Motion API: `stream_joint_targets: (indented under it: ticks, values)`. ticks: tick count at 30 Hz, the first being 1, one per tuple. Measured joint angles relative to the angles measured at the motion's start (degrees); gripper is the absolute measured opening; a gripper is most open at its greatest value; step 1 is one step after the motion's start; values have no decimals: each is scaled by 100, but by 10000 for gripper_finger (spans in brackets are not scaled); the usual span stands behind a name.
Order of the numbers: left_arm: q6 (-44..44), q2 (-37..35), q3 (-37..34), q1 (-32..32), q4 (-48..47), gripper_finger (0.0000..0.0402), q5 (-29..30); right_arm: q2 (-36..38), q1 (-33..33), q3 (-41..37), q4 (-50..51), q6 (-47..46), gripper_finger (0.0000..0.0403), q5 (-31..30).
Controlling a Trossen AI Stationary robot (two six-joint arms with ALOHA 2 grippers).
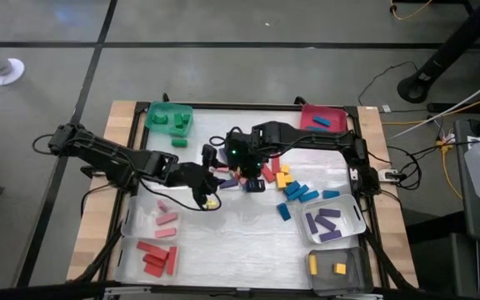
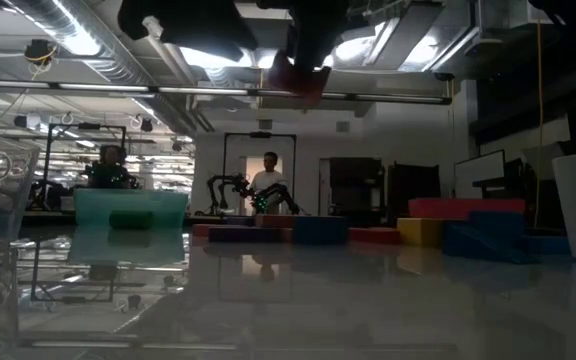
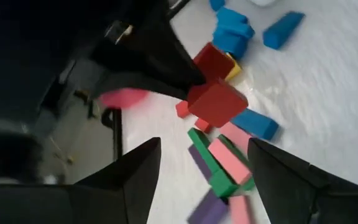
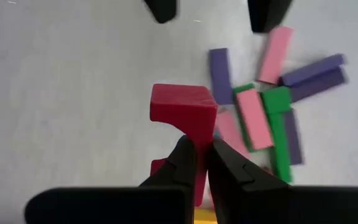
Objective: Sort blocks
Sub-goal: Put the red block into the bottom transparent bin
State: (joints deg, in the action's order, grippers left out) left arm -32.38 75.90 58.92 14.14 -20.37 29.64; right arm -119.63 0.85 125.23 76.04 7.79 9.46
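Right gripper (image 4: 199, 163) hung above the middle of the table, fingers pinched narrow on a red block (image 4: 182, 104), lifted clear of the white tabletop (image 4: 73, 93). Same red block (image 3: 218, 101) seen from the left wrist, gripped by the other arm's dark fingers above a loose heap. Left gripper (image 3: 204, 168) hovered just beside, fingers partly open, holding nothing. Below both, tumbled together: pink blocks (image 4: 253, 117), green blocks (image 4: 277, 127) and purple blocks (image 4: 219, 74), several touching or overlapping. Nearby on the table, a scatter of blue blocks (image 1: 300, 193) with a few yellow blocks (image 1: 283, 178) among them.

Around the edges, seen from above: green bin (image 1: 170, 119) with green pieces at the far left corner, red bin (image 1: 322, 119) with two blue pieces at the far right. Clear bin (image 1: 140, 218) with pink bars on the left, red bars (image 1: 158, 257) nearer the front. Another clear bin (image 1: 337, 225) with purple bars on the right, grey bin (image 1: 336, 270) with yellow pieces at the front right corner.
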Motion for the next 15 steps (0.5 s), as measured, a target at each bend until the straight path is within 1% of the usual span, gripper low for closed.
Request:
stream_joint_targets:
  ticks: [3,6,9,13,15]
  values:
    - [-642,0,0,38,3,228,-155,0,39,0,-119,0,27,541]
    - [-849,0,0,50,12,227,-258,0,96,0,-326,-1,27,954]
    - [-797,0,0,50,17,227,-270,0,152,0,-560,0,27,1022]
    - [-768,0,0,43,75,226,-487,0,206,0,-948,1,28,1170]
    - [-756,0,0,45,121,226,-505,0,234,0,-1057,2,28,1239]
